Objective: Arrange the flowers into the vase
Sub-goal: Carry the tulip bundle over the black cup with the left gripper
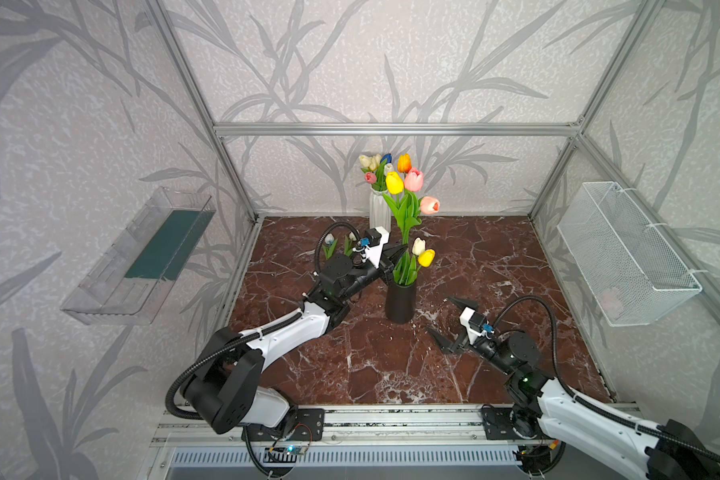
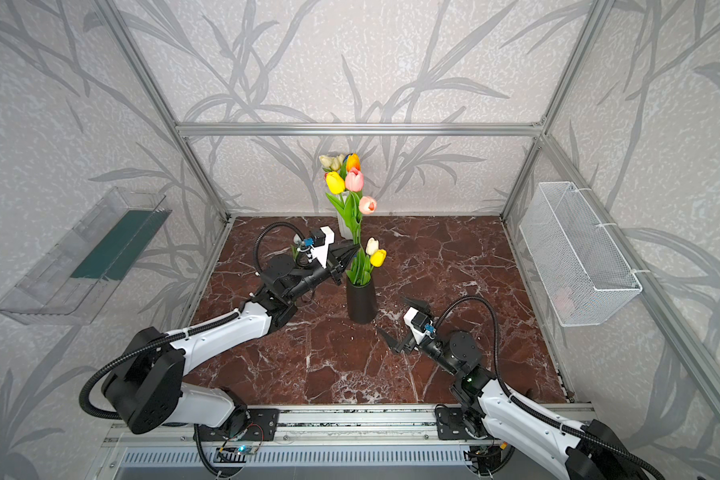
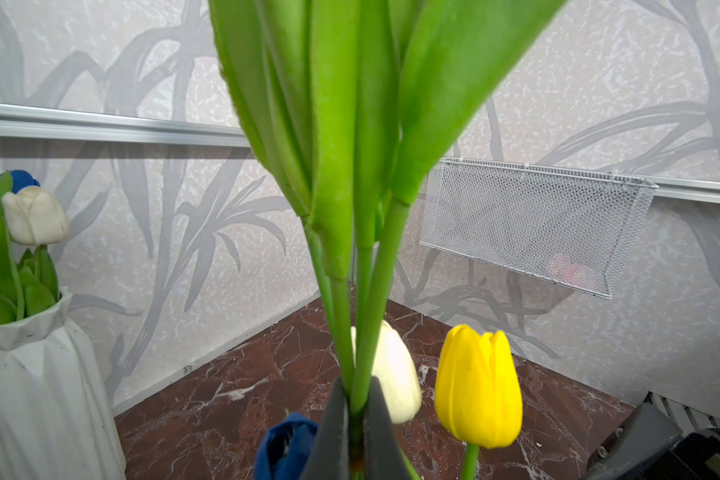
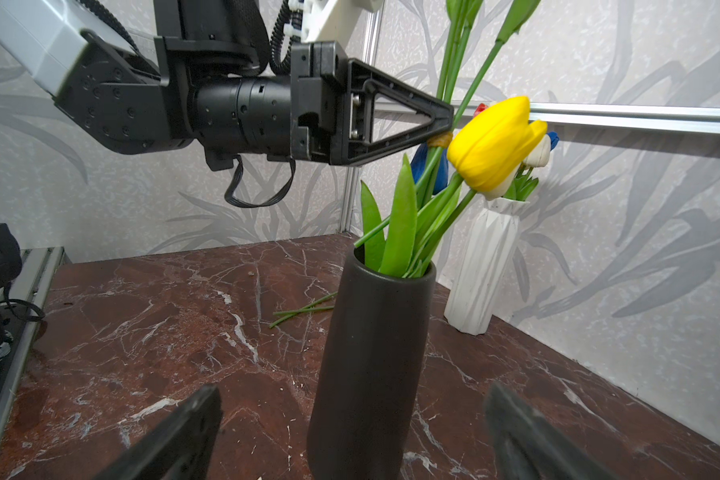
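Flowers (image 1: 407,216) under inspection: a tall bunch of artificial tulips, heads yellow, pink and orange, standing over the black vase (image 1: 400,301) near the middle of the table (image 1: 495,257). The left gripper (image 1: 400,250) is clenched on the bare stems of this bunch, just above a tan band (image 4: 439,140) that ties them. The right wrist view shows the stems running on below the grip into the vase mouth. Whether their ends reach the bottom cannot be told. Two short tulips, white (image 1: 418,246) and yellow (image 1: 426,257), sit in the same vase. The right gripper (image 1: 447,320) stands with jaws wide apart, empty, well above the table near the vase and not touching it. Further stock: a white vase (image 1: 379,210) at the back wall holds more tulips, and a few loose tulips (image 1: 329,240) lie on the table behind the left arm (image 1: 292,328).

Handling assessment: light goods, with soft heads that a pinch would likely dent and stems that look springy (leaves slick, poor purchase). The best hold is on the bare stems low down, at or near the band. The bunch looks top-heavy. On release it may lean or tip the narrow vase, so steadying the vase body seems prudent.
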Robot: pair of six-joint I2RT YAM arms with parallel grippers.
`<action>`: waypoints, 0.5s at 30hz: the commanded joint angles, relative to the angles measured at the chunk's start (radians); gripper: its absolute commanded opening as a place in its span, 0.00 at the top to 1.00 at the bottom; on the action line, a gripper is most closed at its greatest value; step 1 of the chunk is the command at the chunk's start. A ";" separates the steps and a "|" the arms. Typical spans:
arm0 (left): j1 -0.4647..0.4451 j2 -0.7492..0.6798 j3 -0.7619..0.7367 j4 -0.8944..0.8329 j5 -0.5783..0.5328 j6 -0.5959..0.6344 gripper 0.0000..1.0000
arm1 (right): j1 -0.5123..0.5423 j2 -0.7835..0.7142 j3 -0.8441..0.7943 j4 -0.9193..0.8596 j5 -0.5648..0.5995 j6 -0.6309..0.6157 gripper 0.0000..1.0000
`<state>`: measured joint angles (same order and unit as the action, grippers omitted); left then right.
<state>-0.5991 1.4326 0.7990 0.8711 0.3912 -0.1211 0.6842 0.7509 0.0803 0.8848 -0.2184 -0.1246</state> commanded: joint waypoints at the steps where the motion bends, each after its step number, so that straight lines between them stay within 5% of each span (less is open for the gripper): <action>1: 0.006 0.018 -0.018 0.058 -0.018 0.029 1.00 | 0.008 -0.006 -0.001 0.011 0.001 -0.003 0.01; 15: 0.005 0.030 0.015 -0.022 -0.067 0.055 1.00 | 0.008 0.034 -0.001 0.038 0.001 -0.001 0.01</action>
<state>-0.5991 1.4548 0.7845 0.9054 0.3401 -0.0971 0.6849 0.7818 0.0803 0.8860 -0.2180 -0.1246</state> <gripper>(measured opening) 0.058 0.991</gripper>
